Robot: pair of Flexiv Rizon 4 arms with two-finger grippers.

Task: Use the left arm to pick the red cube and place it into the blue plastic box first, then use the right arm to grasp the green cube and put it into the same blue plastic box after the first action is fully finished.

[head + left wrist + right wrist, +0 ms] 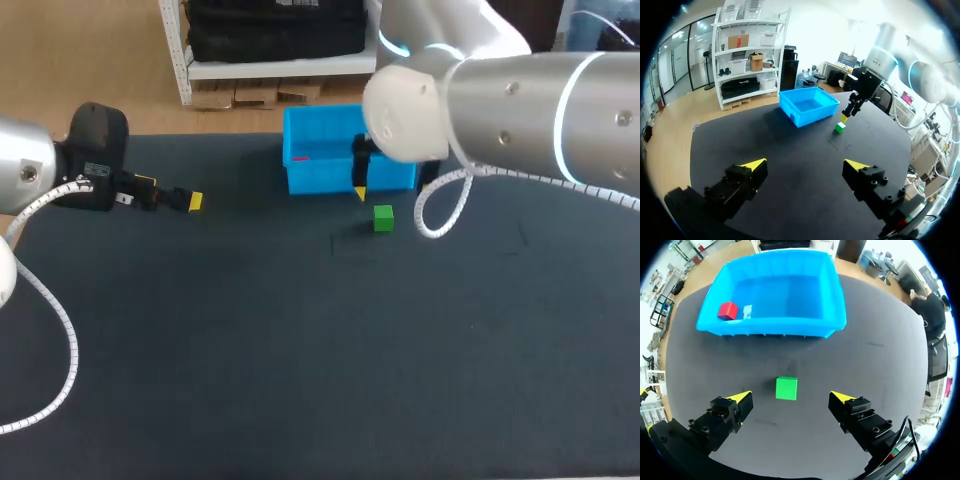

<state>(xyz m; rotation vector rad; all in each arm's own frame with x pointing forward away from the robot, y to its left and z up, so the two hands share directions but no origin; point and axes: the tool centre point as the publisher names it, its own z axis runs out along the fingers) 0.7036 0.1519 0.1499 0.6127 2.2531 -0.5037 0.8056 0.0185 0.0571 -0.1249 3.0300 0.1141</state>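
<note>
The right gripper (pixel 790 398) open over the green cube (pixel 786 388)
It stands wide, holding nothing; the cube sits squared to the blue plastic box (pixel 771 328) just beyond. Only this wrist view shows the red cube (pixel 727 310) plainly, in a box corner; the head view's arm hides most of the gripper. The left gripper (pixel 807 164) gapes empty, well apart

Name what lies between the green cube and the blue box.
Only bare table separates the green cube from the blue box, clearest in the right wrist view.
</note>
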